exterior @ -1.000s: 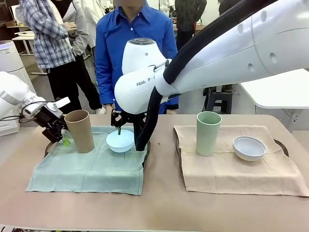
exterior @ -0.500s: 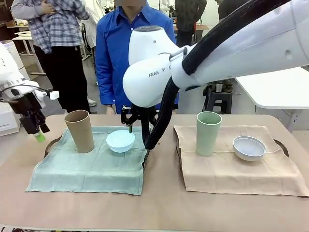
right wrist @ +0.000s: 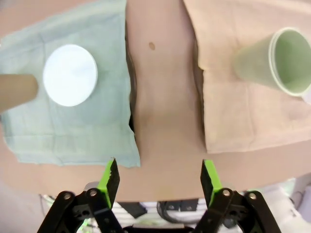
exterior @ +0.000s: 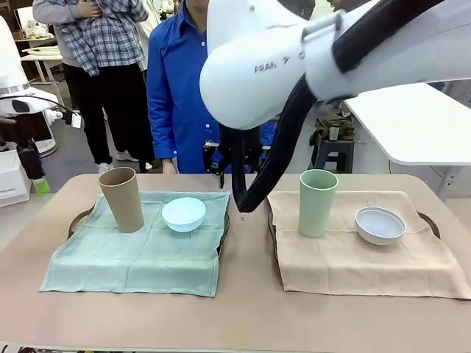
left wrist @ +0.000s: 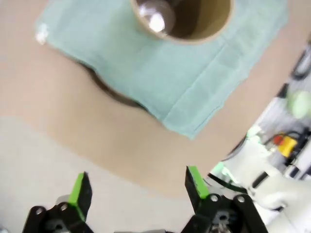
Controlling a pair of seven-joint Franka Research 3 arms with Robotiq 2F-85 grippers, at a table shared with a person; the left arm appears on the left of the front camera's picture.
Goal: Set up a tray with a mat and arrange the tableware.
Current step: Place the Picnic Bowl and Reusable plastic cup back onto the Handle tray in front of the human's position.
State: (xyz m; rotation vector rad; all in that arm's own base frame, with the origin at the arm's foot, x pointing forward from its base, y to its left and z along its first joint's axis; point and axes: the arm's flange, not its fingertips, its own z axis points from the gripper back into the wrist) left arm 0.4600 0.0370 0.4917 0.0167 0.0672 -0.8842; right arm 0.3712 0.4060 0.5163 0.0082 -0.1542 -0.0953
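Note:
A tan cup (exterior: 121, 198) and a light blue bowl (exterior: 183, 213) stand on the green mat (exterior: 132, 257) over the left tray (exterior: 76, 221). On the tan mat (exterior: 353, 257) over the right tray (exterior: 431, 221) are a pale green cup (exterior: 318, 202) and a white bowl (exterior: 380, 225). My left gripper (exterior: 36, 179) hangs open past the table's left edge. In its wrist view it (left wrist: 137, 187) is empty, with the tan cup (left wrist: 182, 17) ahead. My right gripper (exterior: 221, 170) is raised behind the gap between the trays, open and empty (right wrist: 160, 179) between the blue bowl (right wrist: 70, 75) and green cup (right wrist: 277, 60).
A person in a blue shirt (exterior: 176, 88) stands at the far side of the table. A black cable (exterior: 257, 191) from my right arm hangs down between the two trays. Bare tabletop (exterior: 243, 309) runs along the near edge.
My left gripper pulled away from the tan cup, moving left and up off the table. My right gripper rose from the blue bowl and shifted right. Cups and bowls stayed put.

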